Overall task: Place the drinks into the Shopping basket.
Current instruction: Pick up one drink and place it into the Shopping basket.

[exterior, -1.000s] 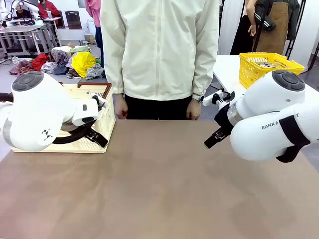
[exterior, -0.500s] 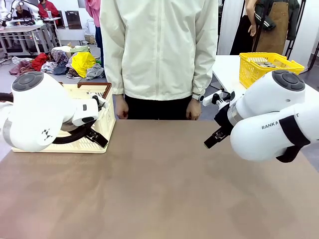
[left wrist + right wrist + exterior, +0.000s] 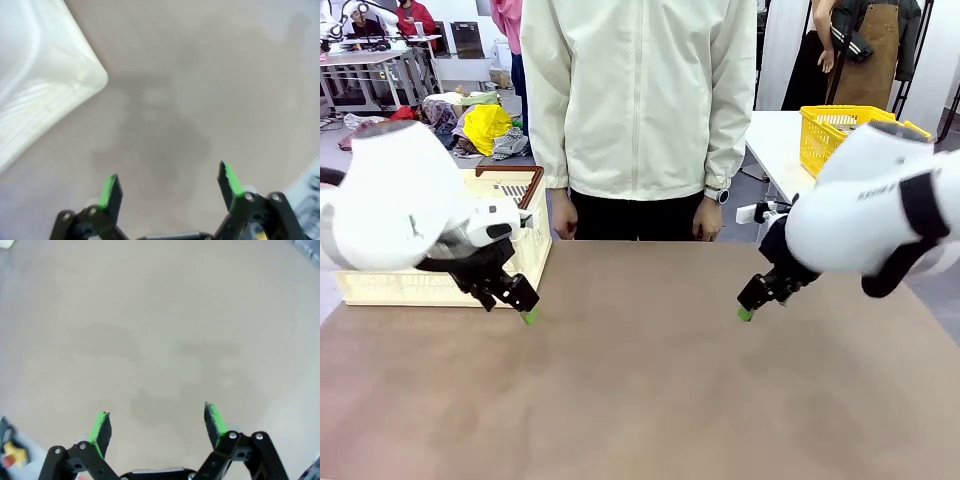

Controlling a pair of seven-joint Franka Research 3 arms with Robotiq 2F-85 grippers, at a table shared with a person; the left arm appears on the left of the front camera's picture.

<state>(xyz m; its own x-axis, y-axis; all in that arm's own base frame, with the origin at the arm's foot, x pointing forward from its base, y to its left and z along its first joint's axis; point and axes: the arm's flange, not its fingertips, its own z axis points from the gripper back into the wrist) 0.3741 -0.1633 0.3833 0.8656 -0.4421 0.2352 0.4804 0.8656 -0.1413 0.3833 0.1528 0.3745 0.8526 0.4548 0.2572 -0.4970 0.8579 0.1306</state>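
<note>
The left pincer (image 3: pixel 526 308) is held low over the brown desk (image 3: pixel 640 390), just in front of the right near corner of the Shopping basket (image 3: pixel 540 250). In the left wrist view the left pincer (image 3: pixel 170 186) is seen released, its jaws spread wide. Nothing but bare desk is framed between its green pads (image 3: pixel 108 190), and the basket's white corner (image 3: pixel 45 75) is seen at the upper left.

The Shopping basket is set at the desk's far left, partly hidden by the left arm.

The right pincer (image 3: pixel 748 304) is pointed down at the desk's right half, well apart from the basket. It is likewise released and grasps nothing (image 3: pixel 156 422).

A person (image 3: pixel 640 100) is stood at the far edge, hands (image 3: pixel 563 222) hung at the sides. A yellow basket (image 3: pixel 820 145) is set on a white table behind.
</note>
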